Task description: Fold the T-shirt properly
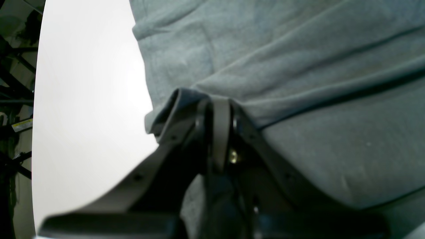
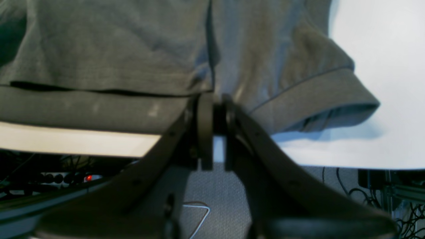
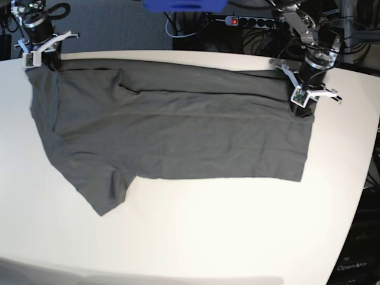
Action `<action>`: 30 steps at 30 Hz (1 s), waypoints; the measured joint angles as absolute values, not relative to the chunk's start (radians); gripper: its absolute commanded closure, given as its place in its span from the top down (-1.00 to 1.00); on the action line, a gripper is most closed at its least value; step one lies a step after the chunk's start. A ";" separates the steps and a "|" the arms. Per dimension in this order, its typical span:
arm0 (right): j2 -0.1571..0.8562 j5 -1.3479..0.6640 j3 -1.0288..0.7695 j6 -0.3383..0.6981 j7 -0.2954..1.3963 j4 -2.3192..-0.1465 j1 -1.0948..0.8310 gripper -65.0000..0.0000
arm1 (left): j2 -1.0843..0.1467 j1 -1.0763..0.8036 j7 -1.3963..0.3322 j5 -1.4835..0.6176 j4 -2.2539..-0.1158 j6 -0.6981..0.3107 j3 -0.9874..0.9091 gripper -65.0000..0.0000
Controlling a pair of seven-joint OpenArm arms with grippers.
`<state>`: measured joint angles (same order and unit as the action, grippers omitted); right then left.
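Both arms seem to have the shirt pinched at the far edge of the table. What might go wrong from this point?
1. The left pincer grips only a small bunched bit of the plain dark grey thin-fabric T-shirt, so the cloth may slip out when pulled.
2. The right pincer sits at the white table's edge; the shirt edge could drag off it.
3. One sleeve sticks out toward the near side, so a fold could come out uneven.
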<state>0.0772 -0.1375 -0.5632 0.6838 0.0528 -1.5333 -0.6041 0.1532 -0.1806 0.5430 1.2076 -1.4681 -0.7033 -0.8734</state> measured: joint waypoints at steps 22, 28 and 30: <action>0.077 -0.139 -0.563 0.684 0.052 -1.533 -0.608 -0.89 | 0.150 -0.274 0.543 1.211 -1.592 -0.707 -0.870 -0.92; 0.077 -0.139 -0.563 0.684 0.052 -1.533 -0.608 -0.89 | 0.150 -0.268 0.543 1.211 -1.592 -0.707 -0.870 -0.90; 0.077 -0.139 -0.563 0.684 0.052 -1.533 -0.608 -0.89 | 0.150 -0.266 0.543 1.211 -1.592 -0.707 -0.870 -0.90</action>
